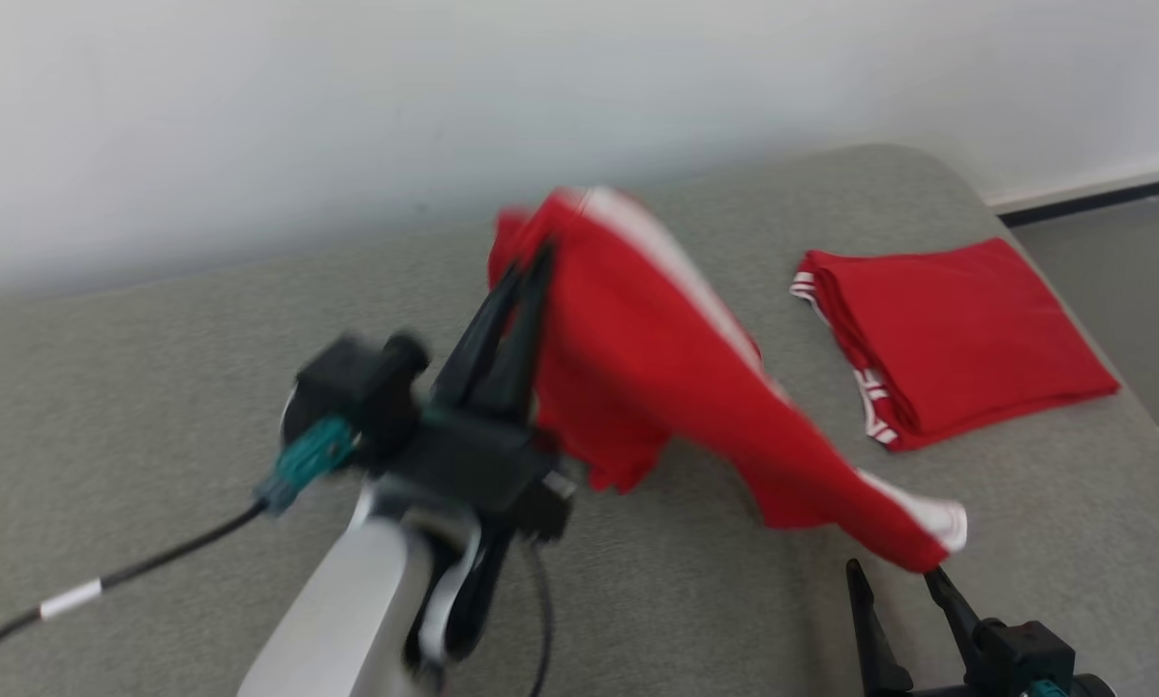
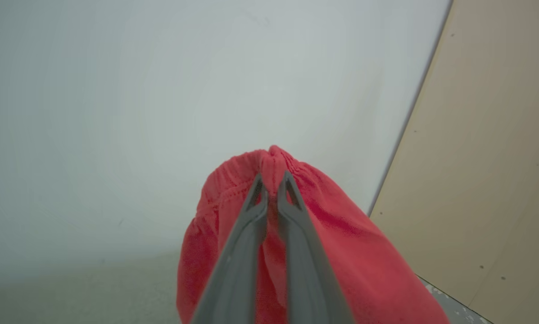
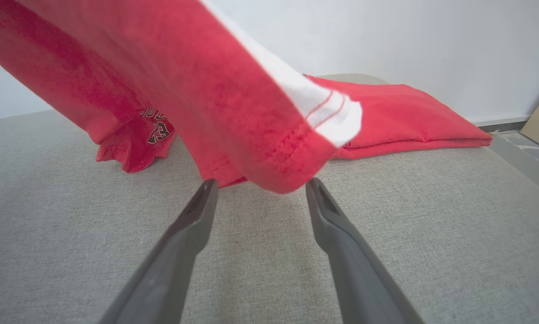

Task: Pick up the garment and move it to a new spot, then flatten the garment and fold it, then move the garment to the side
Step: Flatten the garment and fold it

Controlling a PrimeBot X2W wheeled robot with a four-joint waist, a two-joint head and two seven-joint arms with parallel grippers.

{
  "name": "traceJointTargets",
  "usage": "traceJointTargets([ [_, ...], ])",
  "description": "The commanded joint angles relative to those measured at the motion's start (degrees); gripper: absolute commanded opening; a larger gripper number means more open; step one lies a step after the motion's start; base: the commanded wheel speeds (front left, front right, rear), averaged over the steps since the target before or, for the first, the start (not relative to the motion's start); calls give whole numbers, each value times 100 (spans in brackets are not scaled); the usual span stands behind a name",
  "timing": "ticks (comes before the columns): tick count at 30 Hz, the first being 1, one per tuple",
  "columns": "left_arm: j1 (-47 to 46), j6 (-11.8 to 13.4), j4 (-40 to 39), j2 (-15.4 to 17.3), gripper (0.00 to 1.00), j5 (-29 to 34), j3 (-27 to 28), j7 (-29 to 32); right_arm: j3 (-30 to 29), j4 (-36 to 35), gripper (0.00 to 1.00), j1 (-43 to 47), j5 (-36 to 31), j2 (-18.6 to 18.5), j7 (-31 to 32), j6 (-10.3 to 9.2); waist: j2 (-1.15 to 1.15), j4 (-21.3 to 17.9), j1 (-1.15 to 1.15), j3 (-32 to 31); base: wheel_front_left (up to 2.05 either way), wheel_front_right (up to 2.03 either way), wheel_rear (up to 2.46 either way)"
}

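Left forearm (image 1: 347, 620), pale, comes up from the bottom edge of the head view, blurred. A black cable (image 1: 153, 557) with a white tag trails off beside it.

Left gripper (image 1: 531, 266) points up and away, clamped on a bunched edge of the garment (image 1: 656, 368). In the left wrist view the two grey fingers (image 2: 251, 216) lie almost parallel. Red cloth is pinched between their tips, with a gathered seam puckering above. A white wall (image 2: 116, 90) is behind and a tan board (image 2: 499, 157) stands to one side.

Garment: red, with a white side stripe and a white band crossed by thin red lines at its lowest corner. It hangs from the left gripper and drapes diagonally down toward the robot's right over the grey cushion (image 1: 153, 387). A lower flap with a dark number print appears to reach the cushion.

Right gripper (image 1: 891, 573) sits low at the right of the head view, fingers up and spread wide, nothing between them. The striped corner hangs just above the gap between the tips. Contact cannot be told.

A folded red cloth (image 1: 957, 334) lies flat on the cushion's far right, apart from the held garment.
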Motion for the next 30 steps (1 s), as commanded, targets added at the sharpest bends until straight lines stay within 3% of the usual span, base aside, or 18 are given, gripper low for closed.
traceJointTargets([
  [1, 511, 173, 77, 180, 0, -42, 104, 86, -2, -3, 100, 30, -11, 5, -3, -11, 0, 395, 0, -30, 0, 0, 0],
  [7, 1994, 478, 552, 485, 0, -217, 178, 9, -17, -98, 100, -3, -42, 1, 58, -11, 0, 812, 0, 76, 0, 0, 0],
  [8, 2186, 510, 690, 528, 9, -202, 157, -20, -2, -113, 100, -8, -64, 7, 70, -11, 0, 872, 0, 78, 0, 0, 0],
  [9, 2361, 494, 809, 520, 40, -254, 118, -15, -14, -133, 100, -8, -65, 6, 88, -11, 0, 939, 0, 83, 0, 0, 0],
  [10, 2520, 435, 915, 480, 100, -363, 89, 36, -5, -151, 100, -19, -87, 5, 112, -11, 0, 986, 0, 87, 0, 0, 0],
  [14, 2845, 501, 1305, 548, 100, -421, 76, 127, -14, -241, 100, -40, -108, 5, 173, -11, 0, 1165, 0, 71, 0, 0, 0],
  [20, 2755, 559, 1145, 770, 100, -425, 237, 110, 24, -263, 100, -42, -89, 4, 217, -11, 0, 1286, 0, 47, 0, 0, 0],
  [23, 2500, 434, 899, 911, 100, -324, 164, 224, 52, -227, 100, -55, -64, 3, 196, -11, 0, 1280, 0, 51, 0, 0, 0],
  [30, 1703, 45, 800, 1217, 100, -135, -299, 1247, 111, -169, 100, -109, -15, 3, 159, -11, 0, 1023, 0, 126, 0, 0, 0],
])
